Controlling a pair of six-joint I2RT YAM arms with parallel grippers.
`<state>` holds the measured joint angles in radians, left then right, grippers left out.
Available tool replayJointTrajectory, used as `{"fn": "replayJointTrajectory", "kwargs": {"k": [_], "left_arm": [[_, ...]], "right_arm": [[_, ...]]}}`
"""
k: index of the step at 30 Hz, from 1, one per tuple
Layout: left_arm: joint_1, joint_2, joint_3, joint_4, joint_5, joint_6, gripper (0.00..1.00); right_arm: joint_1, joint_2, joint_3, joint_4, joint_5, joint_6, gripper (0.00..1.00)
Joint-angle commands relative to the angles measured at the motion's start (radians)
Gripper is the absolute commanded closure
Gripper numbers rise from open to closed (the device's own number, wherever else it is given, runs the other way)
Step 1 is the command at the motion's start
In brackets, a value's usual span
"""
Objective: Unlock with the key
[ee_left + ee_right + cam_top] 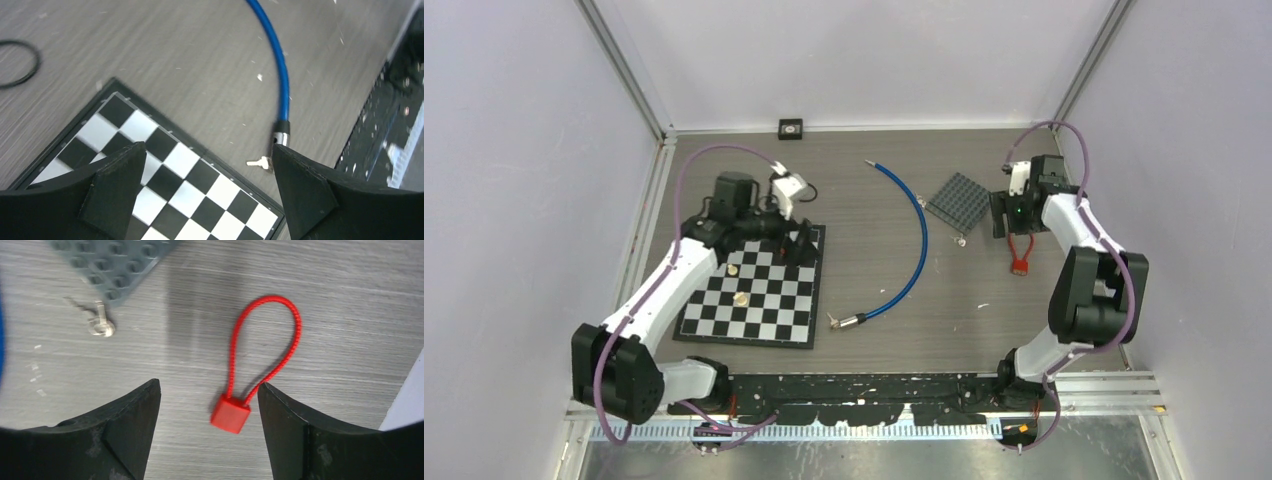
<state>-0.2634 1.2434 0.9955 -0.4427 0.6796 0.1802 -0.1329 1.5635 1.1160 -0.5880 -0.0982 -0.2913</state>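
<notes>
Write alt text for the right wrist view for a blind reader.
A red cable lock, square body below its loop, lies on the grey table between the open fingers of the right end effector, untouched. At upper left, a small silver key lies beside a grey studded plate.

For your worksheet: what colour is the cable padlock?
The padlock is red; best seen from the right wrist.
</notes>
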Motion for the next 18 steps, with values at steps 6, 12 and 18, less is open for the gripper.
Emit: {"fn": "replayJointTrajectory", "kwargs": {"k": [6,12,18], "left_arm": [[-0.229,0.098,0.055,-0.111,-0.096,0.138,0.01],[-0.274,0.139,0.048,-0.094,-0.103,0.146,0.01],[-0.395,0.22,0.054,-0.102,-0.165,0.166,0.01]], "right_arm": [[-0.071,0.181,0.116,-0.034,0.041,-0.103,0.34],[-0.071,0.282,0.173,-0.074,0.042,-0.13,0.52],[-0.072,0.32,0.144,-0.084,0.025,-0.147,0.67]]}}
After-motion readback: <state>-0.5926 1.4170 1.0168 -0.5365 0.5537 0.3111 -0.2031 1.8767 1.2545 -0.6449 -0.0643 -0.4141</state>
